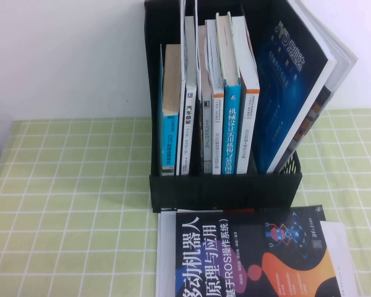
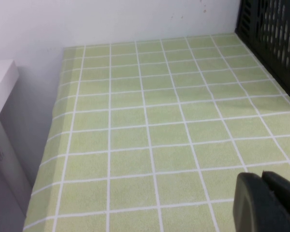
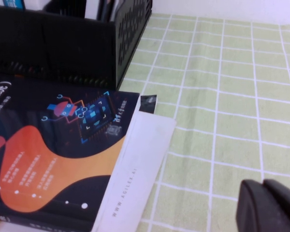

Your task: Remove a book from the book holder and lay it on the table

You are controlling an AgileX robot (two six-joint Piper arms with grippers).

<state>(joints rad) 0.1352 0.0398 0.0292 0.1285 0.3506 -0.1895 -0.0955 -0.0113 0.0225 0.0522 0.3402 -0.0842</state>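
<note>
The black book holder stands at the back middle of the green grid table with several upright books in it. A thin white-spined book stands in a left slot; its cover is hidden, so I cannot tell whether it is the beige-striped book. Neither gripper shows in the high view. My left gripper is shut and empty, low over bare cloth left of the holder's mesh side. My right gripper is shut and empty over cloth right of the holder.
A dark blue book leans out of the holder's right slot. A black-and-orange book lies flat before the holder on a white sheet. A white wall is behind. The table's left edge drops off beside a white cabinet.
</note>
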